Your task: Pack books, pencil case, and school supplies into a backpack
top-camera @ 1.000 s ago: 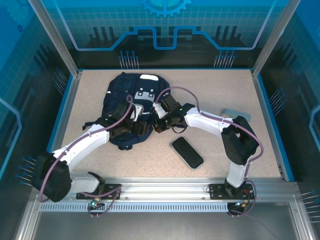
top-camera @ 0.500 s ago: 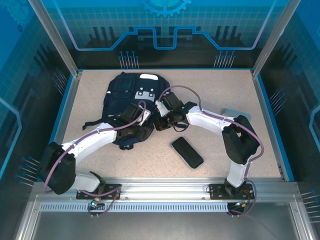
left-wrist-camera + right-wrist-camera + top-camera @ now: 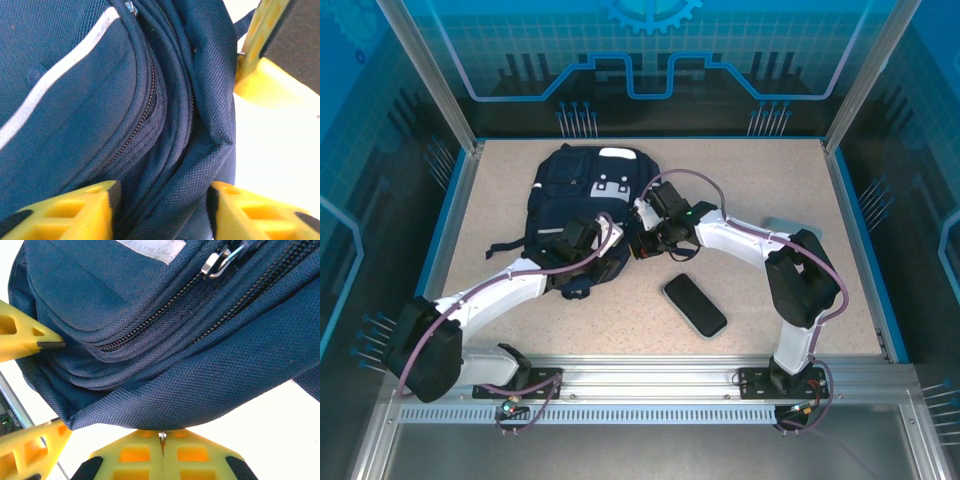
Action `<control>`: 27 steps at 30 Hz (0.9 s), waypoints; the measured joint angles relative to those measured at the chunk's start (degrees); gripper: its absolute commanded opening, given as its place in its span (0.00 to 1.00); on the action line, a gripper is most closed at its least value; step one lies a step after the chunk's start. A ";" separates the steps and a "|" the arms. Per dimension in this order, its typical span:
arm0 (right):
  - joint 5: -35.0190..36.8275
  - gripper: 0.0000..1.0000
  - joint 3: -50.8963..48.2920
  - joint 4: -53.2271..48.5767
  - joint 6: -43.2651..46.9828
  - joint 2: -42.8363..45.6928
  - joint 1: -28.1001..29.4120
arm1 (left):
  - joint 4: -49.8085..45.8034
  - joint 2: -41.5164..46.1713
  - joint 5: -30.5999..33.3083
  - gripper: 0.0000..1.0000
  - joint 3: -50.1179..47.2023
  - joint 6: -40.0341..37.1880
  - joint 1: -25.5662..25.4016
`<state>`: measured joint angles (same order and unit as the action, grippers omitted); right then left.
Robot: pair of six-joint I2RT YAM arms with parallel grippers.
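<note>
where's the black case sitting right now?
Top view: the black case lies flat on the table, right of centre, just off the near right corner of the backpack and not touching it.

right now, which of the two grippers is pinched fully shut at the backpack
The right gripper: it is closed tight at the edge of the backpack. The left gripper differs, standing open around a fold of the fabric.

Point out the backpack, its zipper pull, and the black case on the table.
backpack (image 3: 565,180), top external view, navy front panel.
zipper pull (image 3: 216,264), right wrist view, silver metal tab.
black case (image 3: 695,305), top external view, middle of its top face.
</note>
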<state>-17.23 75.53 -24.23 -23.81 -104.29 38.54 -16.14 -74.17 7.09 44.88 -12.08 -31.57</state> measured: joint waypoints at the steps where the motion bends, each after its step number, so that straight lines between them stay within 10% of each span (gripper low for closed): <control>1: 0.02 0.00 0.00 0.02 0.00 0.00 0.00 | 0.22 -0.02 0.13 0.37 0.00 -0.07 0.00; 8: 1.90 0.00 0.00 -0.22 0.92 0.02 0.02 | 1.25 -0.02 1.29 0.01 0.00 -1.18 -0.20; 27: 3.67 0.01 6.84 -5.35 15.10 -2.32 -7.06 | 4.00 6.21 2.29 0.00 -3.04 -1.62 -1.46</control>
<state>-13.56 82.37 -29.58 -8.71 -106.61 31.48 -12.14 -67.96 9.39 41.85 -13.69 -33.04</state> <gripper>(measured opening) 0.060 0.048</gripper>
